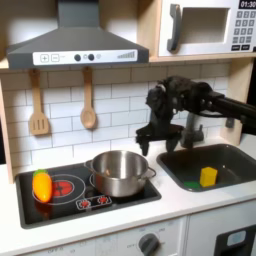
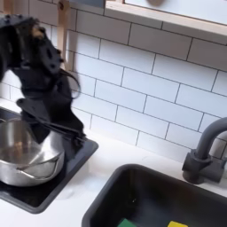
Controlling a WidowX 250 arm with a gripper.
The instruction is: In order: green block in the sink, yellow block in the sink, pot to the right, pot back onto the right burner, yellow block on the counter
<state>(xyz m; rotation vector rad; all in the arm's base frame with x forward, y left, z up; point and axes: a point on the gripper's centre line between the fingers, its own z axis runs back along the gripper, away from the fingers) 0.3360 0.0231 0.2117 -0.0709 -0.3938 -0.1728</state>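
Note:
The steel pot (image 1: pixel 120 172) (image 2: pixel 21 158) stands on the black cooktop's burner at the first exterior view's right side. My gripper (image 1: pixel 148 138) (image 2: pixel 53 131) hangs just above the pot's rim on the side toward the sink, its fingers apart and holding nothing. The yellow block (image 1: pixel 208 176) (image 2: pixel 178 224) lies inside the dark grey sink (image 1: pixel 236 160) (image 2: pixel 160 191). Beside it, at the bottom edge of the second exterior view, lies the green block (image 2: pixel 127 223). Cream-white counter (image 1: pixel 190 205) (image 2: pixel 111 155) surrounds the cooktop and the basin.
An orange oval toy (image 1: pixel 41 185) sits on the other burner, at the first exterior view's left. The dark curved faucet (image 1: pixel 196 128) (image 2: pixel 207 151) rises behind the sink. A spatula and a wooden spoon (image 1: pixel 88 110) hang on the tiled wall, under the range hood.

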